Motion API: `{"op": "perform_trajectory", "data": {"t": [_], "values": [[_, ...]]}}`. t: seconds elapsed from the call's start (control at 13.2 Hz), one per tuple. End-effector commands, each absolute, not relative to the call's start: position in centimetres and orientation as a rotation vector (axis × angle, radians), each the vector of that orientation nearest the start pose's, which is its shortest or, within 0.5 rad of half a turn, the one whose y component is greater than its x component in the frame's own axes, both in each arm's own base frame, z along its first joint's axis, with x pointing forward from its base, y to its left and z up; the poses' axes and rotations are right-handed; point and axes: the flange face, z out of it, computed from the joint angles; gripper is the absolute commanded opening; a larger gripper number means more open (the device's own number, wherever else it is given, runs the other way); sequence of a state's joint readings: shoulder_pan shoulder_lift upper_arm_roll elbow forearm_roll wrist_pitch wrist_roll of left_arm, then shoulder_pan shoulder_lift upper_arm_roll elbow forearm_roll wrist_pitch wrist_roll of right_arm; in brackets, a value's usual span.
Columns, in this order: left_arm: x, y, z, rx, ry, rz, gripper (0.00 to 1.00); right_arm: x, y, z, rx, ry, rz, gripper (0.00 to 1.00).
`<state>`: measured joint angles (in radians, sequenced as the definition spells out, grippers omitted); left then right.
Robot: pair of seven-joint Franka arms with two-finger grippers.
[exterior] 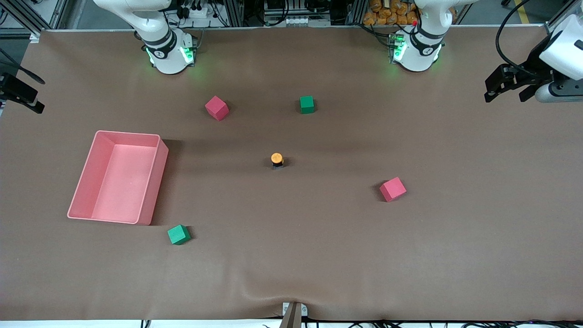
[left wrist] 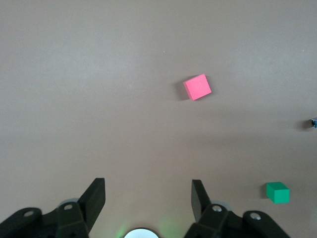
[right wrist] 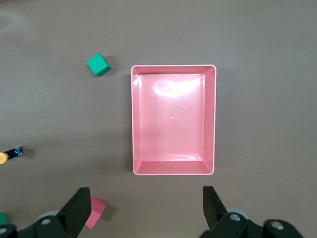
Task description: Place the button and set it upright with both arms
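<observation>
The button [exterior: 277, 160] stands on the brown table near its middle, orange cap up, with nothing touching it. It also shows at the edge of the right wrist view [right wrist: 10, 155] and just barely at the edge of the left wrist view [left wrist: 314, 122]. My left gripper [exterior: 505, 92] hangs high over the left arm's end of the table, open and empty [left wrist: 148, 186]. My right gripper [exterior: 32, 93] hangs over the right arm's end of the table, open and empty [right wrist: 144, 193], above bare mat beside the pink bin.
A pink bin [exterior: 152, 182] lies toward the right arm's end, empty [right wrist: 173, 168]. One red cube [exterior: 217, 108] and one green cube [exterior: 307, 104] sit near the bases. Another red cube [exterior: 392, 189] and green cube [exterior: 178, 234] lie nearer the front camera.
</observation>
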<state>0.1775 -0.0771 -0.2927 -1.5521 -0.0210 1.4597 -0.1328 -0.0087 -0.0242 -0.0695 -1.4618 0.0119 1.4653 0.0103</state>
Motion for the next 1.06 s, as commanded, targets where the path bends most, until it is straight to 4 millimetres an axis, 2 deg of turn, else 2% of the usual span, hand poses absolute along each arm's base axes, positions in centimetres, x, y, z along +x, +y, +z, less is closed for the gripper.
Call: {"op": "perform_trajectory", "data": {"t": [0.0,0.3,0.76,0.99], "values": [[52.2,-5.9,66.4,-3.096,-0.02,0.016,0.78,53.5,-4.3,68.1,-3.134,0.129,-0.036,1.0],[52.5,-6.2,65.7,-3.076,0.019,0.055,0.78,53.5,-4.4,68.1,-3.133,0.131,-0.039,1.0],[51.8,-6.3,66.0,-3.09,0.02,0.077,0.78,53.5,-4.1,68.1,-3.132,0.129,-0.039,1.0],[51.8,-5.3,66.0,-3.117,0.004,0.107,0.79,53.4,-4.5,68.1,-3.132,0.133,-0.039,1.0]]}}
